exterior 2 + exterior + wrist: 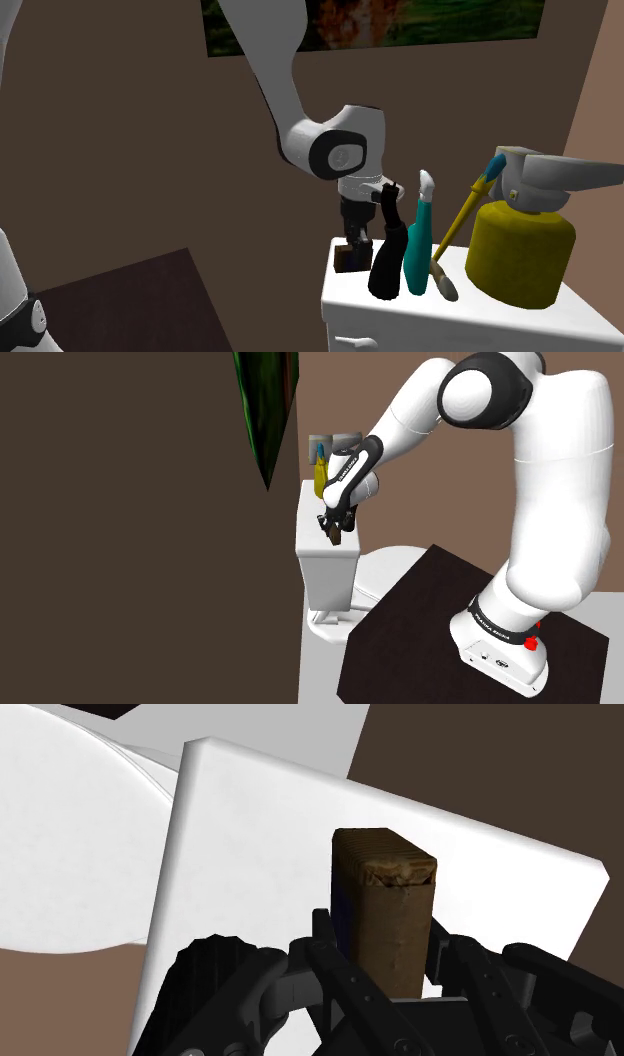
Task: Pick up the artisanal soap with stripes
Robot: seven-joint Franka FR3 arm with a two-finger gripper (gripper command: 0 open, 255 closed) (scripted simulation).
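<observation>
One soap [385, 894], brown, upright, clamped in end effector [383, 941], over white tank lid [250, 834] near its edge. Risk: slip from shallow grip, fall past the edge. Close beside end effector: black bottle [386, 262], teal bottle [418, 245], yellow jug [520, 250]; liable to knocks on lift.

Low in the second exterior view, the soap bar [350, 256] is at the tank's [470, 315] left end; two bottles [388, 265], then a jar [520, 250], stand rightward.
</observation>
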